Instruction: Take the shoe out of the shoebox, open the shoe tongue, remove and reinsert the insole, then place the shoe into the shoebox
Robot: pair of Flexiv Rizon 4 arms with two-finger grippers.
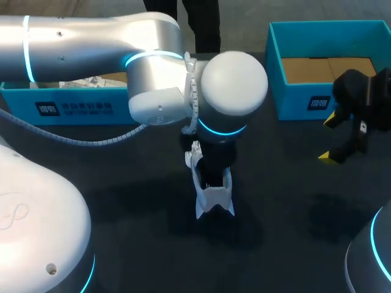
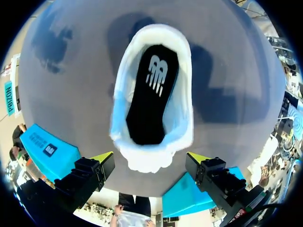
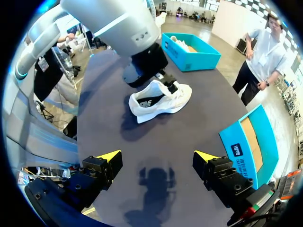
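Our left gripper (image 2: pixel 151 158) wide open, holding nothing, poised over white shoe (image 2: pixel 184 118) on worktop (image 1: pixel 122 201), black insole (image 2: pixel 149 94) seated inside. Our right gripper (image 3: pixel 157 155) likewise wide open, empty, near blue shoebox (image 1: pixel 305 101).

Left arm (image 1: pixel 153 67) reaches inward, left gripper (image 2: pixel 150 158) aimed down — 2 fingers apart; right gripper (image 3: pixel 157 155) also spread.

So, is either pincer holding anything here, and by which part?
Nothing is held. The left pincer is open above the shoe, fingers clear of it; the right pincer is open and empty.
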